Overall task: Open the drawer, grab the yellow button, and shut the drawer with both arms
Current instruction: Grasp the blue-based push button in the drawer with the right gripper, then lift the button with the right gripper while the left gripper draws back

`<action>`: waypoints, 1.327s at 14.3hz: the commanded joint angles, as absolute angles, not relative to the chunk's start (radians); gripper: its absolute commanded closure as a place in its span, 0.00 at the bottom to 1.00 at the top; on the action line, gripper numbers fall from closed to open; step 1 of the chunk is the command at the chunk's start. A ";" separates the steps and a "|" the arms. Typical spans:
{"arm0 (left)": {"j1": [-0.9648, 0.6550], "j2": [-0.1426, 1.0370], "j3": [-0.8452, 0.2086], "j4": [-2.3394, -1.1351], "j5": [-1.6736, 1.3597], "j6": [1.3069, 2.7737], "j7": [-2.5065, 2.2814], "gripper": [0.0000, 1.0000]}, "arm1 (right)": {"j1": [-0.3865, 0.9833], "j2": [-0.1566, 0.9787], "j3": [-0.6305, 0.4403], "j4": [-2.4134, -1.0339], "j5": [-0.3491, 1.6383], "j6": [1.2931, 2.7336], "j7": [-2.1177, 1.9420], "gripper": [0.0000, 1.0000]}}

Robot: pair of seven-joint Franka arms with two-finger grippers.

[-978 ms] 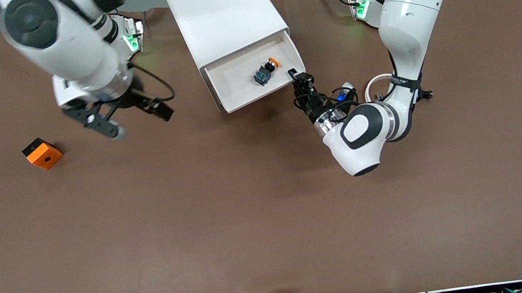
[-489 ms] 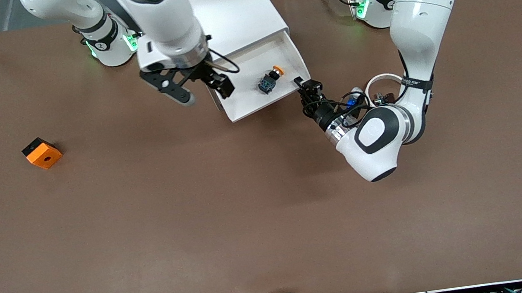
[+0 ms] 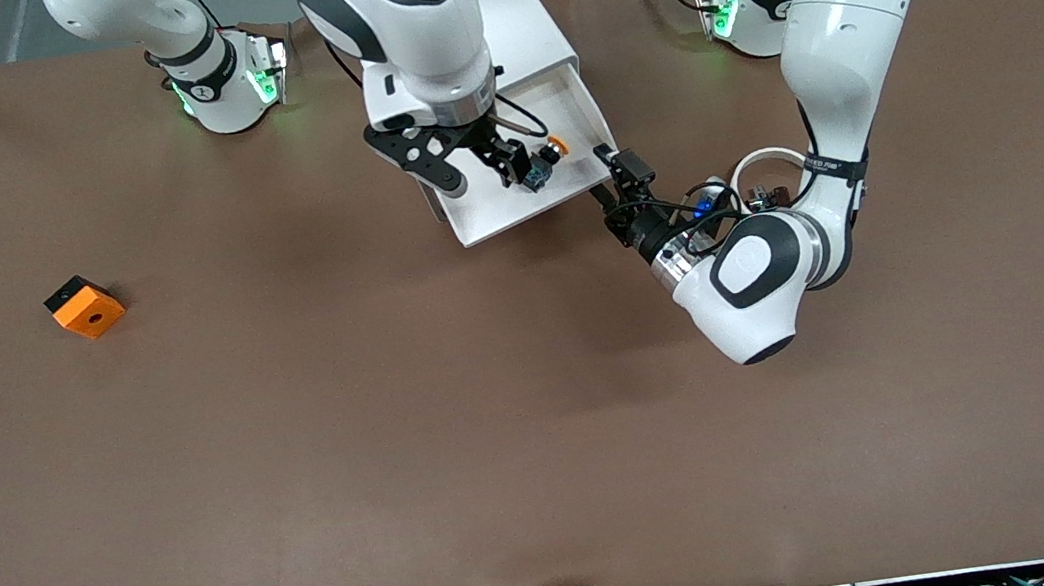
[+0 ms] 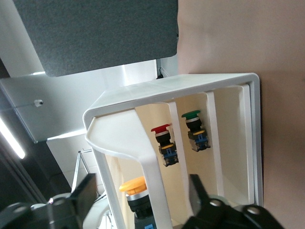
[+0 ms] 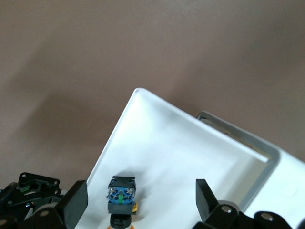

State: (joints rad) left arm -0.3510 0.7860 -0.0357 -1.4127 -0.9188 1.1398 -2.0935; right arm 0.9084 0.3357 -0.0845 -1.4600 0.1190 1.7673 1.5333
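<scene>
The right pincer (image 3: 477,164), spread, has swung from the frame's upper left to over the button (image 3: 541,160) in the drawer (image 3: 482,220), ready to descend; the left pincer (image 3: 624,169), spread, waits at the drawer's corner.

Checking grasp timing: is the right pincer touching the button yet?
Apart. The right wrist view shows the button lying in the drawer between the open right pincer fingers, with gaps.
</scene>
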 commanded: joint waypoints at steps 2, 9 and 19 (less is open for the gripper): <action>-0.319 0.779 -0.037 -1.376 -0.927 1.140 -1.988 0.00 | 0.949 0.388 -0.100 -1.419 0.127 1.795 1.600 0.00; -0.318 0.761 0.027 -1.302 -0.910 1.149 -1.651 0.00 | 0.992 0.466 -0.100 -1.356 0.124 1.796 1.640 0.00; -0.321 0.660 0.054 -1.302 -0.741 1.388 -1.085 0.00 | 1.005 0.517 -0.100 -1.347 0.118 1.807 1.634 0.00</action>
